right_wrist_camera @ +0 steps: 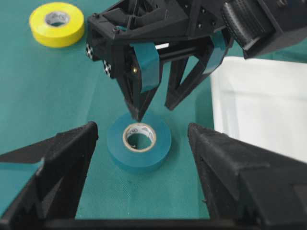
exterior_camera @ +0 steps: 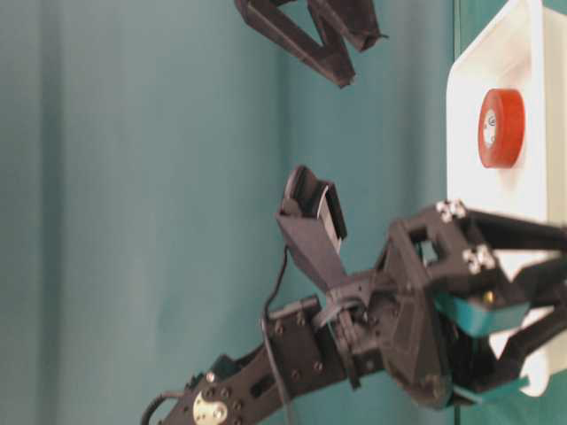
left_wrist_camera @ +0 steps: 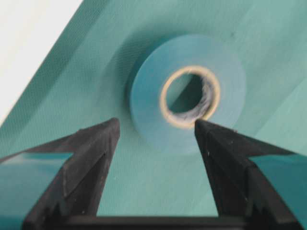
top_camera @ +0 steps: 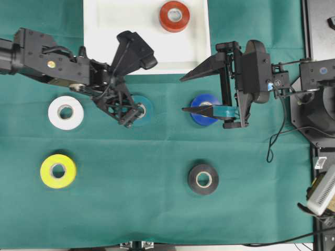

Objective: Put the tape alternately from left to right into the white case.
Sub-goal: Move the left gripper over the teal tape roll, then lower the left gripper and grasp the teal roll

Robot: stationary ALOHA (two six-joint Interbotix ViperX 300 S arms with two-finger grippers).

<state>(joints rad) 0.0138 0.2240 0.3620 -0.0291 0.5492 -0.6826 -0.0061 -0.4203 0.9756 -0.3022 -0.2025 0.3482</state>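
The white case lies at the top of the overhead view with a red tape inside. A teal tape lies flat on the green cloth below the case. My left gripper hangs open right over it, one finger by the cardboard core and the other outside the ring. My right gripper is open and empty. It points left at the teal tape, and its lower finger partly covers a blue tape. White, yellow and black tapes lie apart on the cloth.
The two arms face each other just below the case's front rim, their fingertips well apart. Cables and the right arm's base fill the right edge. The green cloth covers the table.
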